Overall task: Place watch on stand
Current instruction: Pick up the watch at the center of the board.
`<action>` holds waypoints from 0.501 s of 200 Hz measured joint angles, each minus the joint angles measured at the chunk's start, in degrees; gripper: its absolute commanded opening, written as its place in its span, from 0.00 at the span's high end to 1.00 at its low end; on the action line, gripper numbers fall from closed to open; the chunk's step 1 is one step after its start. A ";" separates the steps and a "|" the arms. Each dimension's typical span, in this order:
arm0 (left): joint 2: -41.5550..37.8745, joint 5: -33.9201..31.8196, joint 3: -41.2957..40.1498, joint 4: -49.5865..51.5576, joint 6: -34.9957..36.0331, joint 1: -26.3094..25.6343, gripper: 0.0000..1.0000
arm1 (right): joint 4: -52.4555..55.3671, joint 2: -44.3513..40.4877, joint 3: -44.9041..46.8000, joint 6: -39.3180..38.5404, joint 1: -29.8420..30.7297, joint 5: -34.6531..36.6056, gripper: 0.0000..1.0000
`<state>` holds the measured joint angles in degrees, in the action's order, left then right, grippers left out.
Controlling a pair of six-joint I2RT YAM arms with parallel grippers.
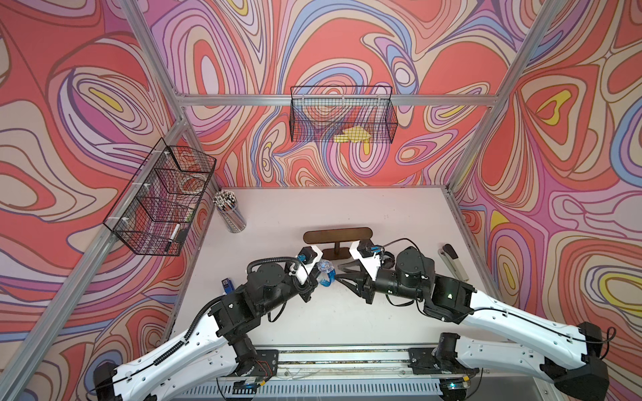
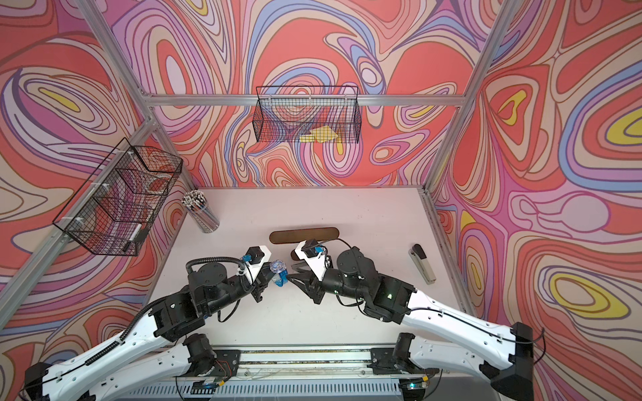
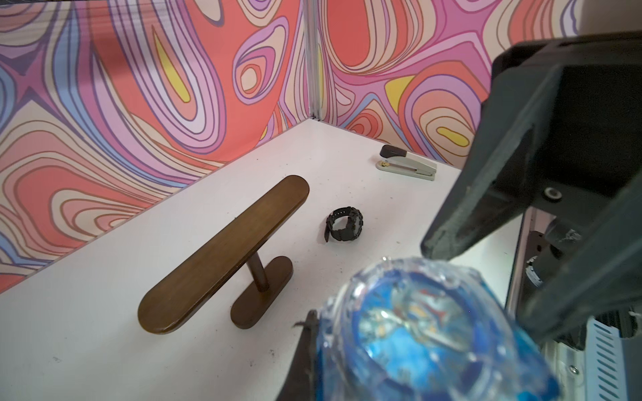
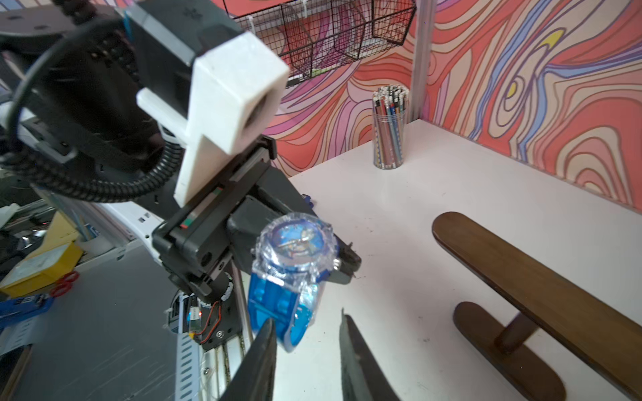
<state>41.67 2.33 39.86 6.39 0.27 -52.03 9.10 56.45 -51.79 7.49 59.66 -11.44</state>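
We see the left gripper [image 1: 314, 275] clamped on the blue see-through watch [image 4: 295, 257], holding it above the table [image 1: 382, 215] just in front of the bare wooden stand [image 3: 222, 257], while the right gripper [image 1: 337, 273] waits just beside it with jaws partly open and empty, so hanging the watch there is not yet done.

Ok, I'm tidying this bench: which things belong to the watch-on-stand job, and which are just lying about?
Job in hand:
- blue watch, held off the table
- wooden stand

Lying about:
- stapler
- cup of pencils
- two wire baskets
- black watch, on the table near the stand, possibly for a later turn
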 measured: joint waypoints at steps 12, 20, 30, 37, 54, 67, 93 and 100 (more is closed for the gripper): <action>0.00 2.47 -0.13 -0.98 -0.04 0.94 1.00 | -0.76 0.15 0.00 -0.26 0.00 -1.92 0.72; -0.02 3.87 -0.28 -1.70 -0.11 1.55 1.00 | -1.33 0.28 0.00 -0.37 0.00 -3.04 0.73; -0.02 5.60 -0.66 -2.86 -0.31 2.32 1.00 | -2.10 0.55 0.02 -0.39 0.00 -4.61 0.73; 0.00 6.82 -0.96 -3.65 -0.52 2.91 1.00 | -2.56 0.79 0.02 -0.39 0.00 -5.53 0.74; 0.02 9.07 -1.49 -5.27 -1.07 4.02 1.00 | -3.37 1.57 0.02 -0.37 -0.04 -7.26 0.77; 0.17 10.40 -1.90 -6.45 -1.49 4.48 1.00 | -4.02 2.43 0.02 -0.28 -0.11 -8.39 0.81; 0.94 11.37 -2.03 -7.76 -1.99 5.16 1.00 | -5.62 4.17 0.02 0.28 -0.42 -10.51 0.90; 1.16 11.58 -2.03 -7.98 -2.03 5.25 1.00 | -5.86 4.48 0.02 0.33 -0.46 -10.86 0.93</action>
<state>42.83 13.91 37.82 -1.58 -1.76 -46.78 3.25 60.93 -51.77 7.81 59.20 -22.31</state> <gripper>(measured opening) 0.083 0.116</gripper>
